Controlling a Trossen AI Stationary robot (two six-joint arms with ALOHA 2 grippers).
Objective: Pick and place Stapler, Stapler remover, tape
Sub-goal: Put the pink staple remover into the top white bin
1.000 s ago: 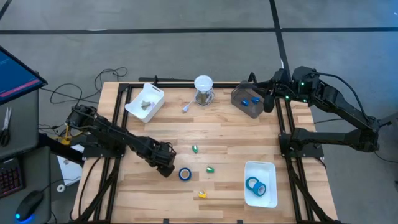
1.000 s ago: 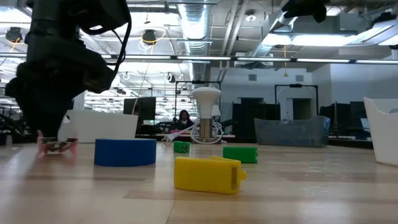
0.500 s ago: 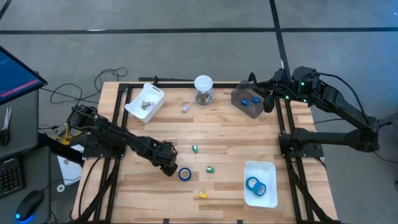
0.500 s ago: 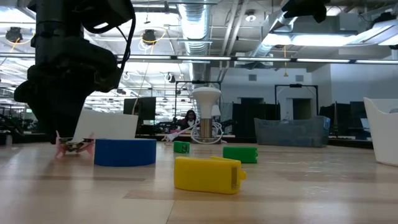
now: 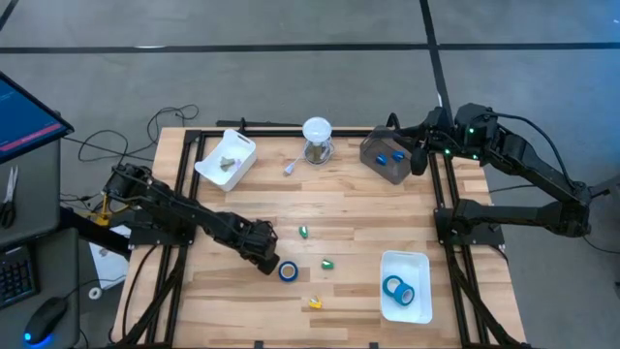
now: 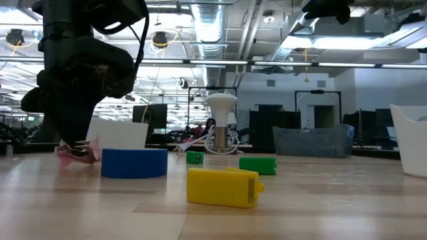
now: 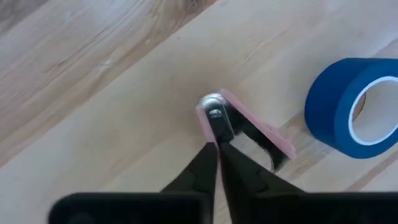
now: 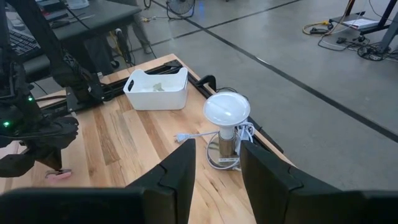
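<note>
The left hand [image 7: 217, 146] pinches the pink staple remover [image 7: 249, 127] near-left on the tabletop [image 5: 358, 213] — light, stiff, best held at its hinge. Just right sits a blue tape roll [image 5: 288, 270]. Far right, the right hand [image 8: 214, 168] waits — half-open, empty.

One tape roll [image 5: 288, 270] lies on the table [image 5: 358, 208], another in the tray [image 5: 418, 264].

Left pincer [image 7: 217, 151] pinched closed (right pincer [image 8: 214, 163] parted, idle).

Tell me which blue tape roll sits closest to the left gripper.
The lone blue tape roll on the bare wooden table, beside the left gripper; the other visible blue tape lies in the white tray.
</note>
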